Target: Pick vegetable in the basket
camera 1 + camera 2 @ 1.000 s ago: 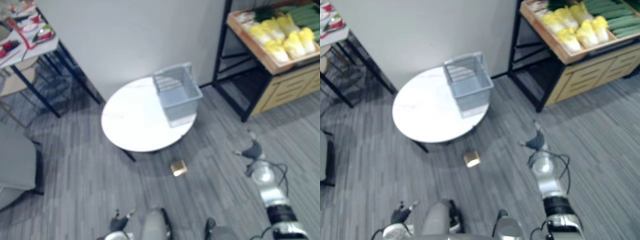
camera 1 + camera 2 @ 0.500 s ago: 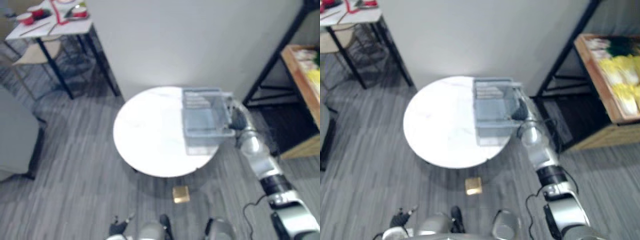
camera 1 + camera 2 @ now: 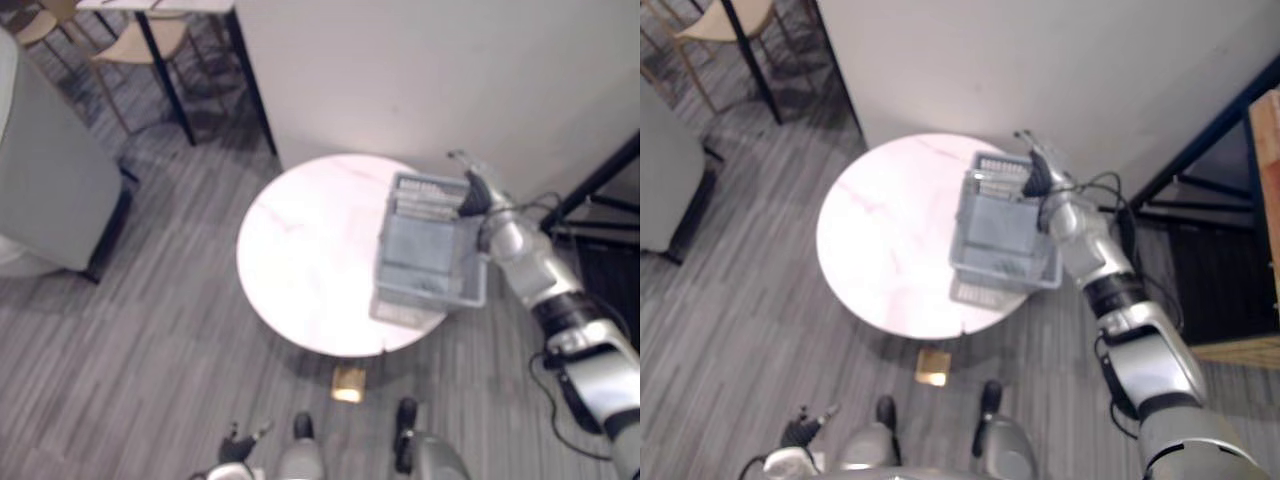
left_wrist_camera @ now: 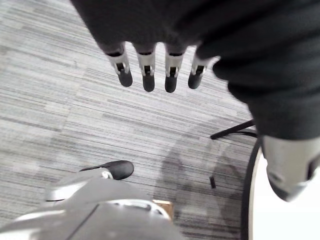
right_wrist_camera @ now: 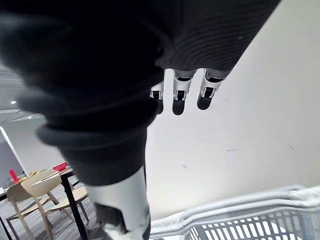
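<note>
The basket (image 3: 405, 310) sits on the side of the round table (image 3: 300, 260) nearest the right arm, and seems to jut a little past the table's edge. I make out nothing lying in it. The right hand (image 3: 473, 195) hangs just above the basket's corner on the table's wall side, with its fingers (image 5: 180, 100) straight and loosely side by side, holding nothing. The rim passes beneath them and I see no contact.

To my eye the step is taking hold of the basket. It would go best if the hand comes down squarely over the rim bar and curls round it. A nudge could tip the overhanging side off the table, so the basket should be lifted level.

The left hand (image 4: 148, 75) hangs low beside the table, over the floor, fingers straight and idle
</note>
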Robot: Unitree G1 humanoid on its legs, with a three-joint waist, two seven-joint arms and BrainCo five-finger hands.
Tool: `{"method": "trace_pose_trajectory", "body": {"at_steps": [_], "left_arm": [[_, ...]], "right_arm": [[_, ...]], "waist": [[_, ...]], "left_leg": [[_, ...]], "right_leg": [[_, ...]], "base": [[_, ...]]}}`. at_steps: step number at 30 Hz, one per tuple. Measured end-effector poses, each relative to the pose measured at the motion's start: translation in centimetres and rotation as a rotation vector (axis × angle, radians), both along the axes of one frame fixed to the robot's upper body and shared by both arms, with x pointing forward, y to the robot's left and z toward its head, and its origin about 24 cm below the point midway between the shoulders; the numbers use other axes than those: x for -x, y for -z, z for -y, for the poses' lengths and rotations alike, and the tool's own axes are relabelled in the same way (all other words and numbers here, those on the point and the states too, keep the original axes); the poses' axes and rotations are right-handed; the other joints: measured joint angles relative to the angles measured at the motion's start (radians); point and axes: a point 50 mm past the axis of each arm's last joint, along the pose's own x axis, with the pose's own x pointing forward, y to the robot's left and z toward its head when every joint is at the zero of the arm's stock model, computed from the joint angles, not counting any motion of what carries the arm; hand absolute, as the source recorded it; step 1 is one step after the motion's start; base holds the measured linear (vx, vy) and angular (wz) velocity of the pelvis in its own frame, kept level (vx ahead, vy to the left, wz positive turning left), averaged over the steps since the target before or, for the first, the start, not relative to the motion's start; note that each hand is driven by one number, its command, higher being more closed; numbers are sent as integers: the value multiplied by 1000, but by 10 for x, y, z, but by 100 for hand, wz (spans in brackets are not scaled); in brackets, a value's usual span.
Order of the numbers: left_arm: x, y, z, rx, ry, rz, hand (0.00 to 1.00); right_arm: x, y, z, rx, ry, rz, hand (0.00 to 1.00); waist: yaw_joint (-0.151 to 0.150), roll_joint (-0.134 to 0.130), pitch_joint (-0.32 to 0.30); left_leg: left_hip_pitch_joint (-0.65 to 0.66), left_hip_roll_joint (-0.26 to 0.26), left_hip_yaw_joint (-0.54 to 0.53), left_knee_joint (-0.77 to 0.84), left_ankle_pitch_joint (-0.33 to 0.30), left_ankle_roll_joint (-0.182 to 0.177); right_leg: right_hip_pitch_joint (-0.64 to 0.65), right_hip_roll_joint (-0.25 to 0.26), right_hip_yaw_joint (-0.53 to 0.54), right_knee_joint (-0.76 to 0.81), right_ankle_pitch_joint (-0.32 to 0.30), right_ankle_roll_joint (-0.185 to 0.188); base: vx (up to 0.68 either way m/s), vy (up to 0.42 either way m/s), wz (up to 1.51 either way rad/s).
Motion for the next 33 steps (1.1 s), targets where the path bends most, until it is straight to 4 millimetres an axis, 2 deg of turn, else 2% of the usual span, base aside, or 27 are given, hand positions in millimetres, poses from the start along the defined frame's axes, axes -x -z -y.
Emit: {"method": "trace_pose_trajectory", "body": {"at_steps": [3,5,9,13,15,16,19,21,26,30,33], "left_arm": [[2,1,0,0,-4,-9,0],[1,1,2,3,-4,-6,0],[-3,0,3,1,4,3,0],[-13,-2,9,4,47,33,0],[-20,-4,13,7,72,47,0],[-22,-4,14,7,80,54,0],[-34,-8,21,8,127,92,0],[-43,-10,27,12,165,114,0],[-59,-14,37,16,228,147,0],[-59,-14,40,24,243,145,0],[-59,-13,41,26,243,143,0]], "right_arm": [[-4,-6,1,19,5,5,0],[-10,-8,7,45,42,-12,0],[-14,-11,15,64,82,-23,0],[-17,-31,17,72,94,23,0],[-17,-40,27,81,128,31,0],[-18,-44,30,83,138,37,100],[-17,-60,48,92,205,75,100],[-15,-81,63,110,266,121,100],[-10,-101,79,119,331,180,100],[-10,-102,81,119,337,183,100],[-10,-92,84,122,344,145,100]], "waist": [[2,14,9],[8,38,27],[21,64,59],[20,80,101],[21,95,128],[21,100,131],[19,134,152],[20,164,167],[22,178,171],[20,183,172],[21,184,172]], "left_leg": [[-30,-8,-27,0,10,1],[-44,-18,-47,-17,28,6],[-65,-24,-72,-36,51,8],[-100,-26,-93,-70,86,8],[-105,-27,-98,-75,93,6],[-117,-28,-98,-79,100,7],[-157,-40,-98,-89,116,13],[-176,-48,-96,-88,120,17],[-220,-50,-99,-87,129,17],[-218,-51,-98,-87,129,17],[-197,-52,-99,-87,129,17]], "right_leg": [[0,-6,-21,-30,15,3],[0,-14,-40,-46,25,6],[-2,-16,-68,-65,39,5],[-41,-18,-88,-62,46,0],[-49,-23,-92,-56,46,0],[-68,-25,-92,-47,46,0],[-123,-34,-89,-22,46,0],[-150,-44,-84,-9,46,0],[-200,-47,-82,5,46,0],[-200,-48,-79,7,46,0],[-178,-50,-81,9,46,0]], "base": [[5,10,28],[-21,14,30],[-46,-13,23],[-57,-19,17],[-41,-2,8],[-30,6,2],[-12,1,1],[0,0,0],[0,0,0],[0,0,0],[0,0,0]]}}
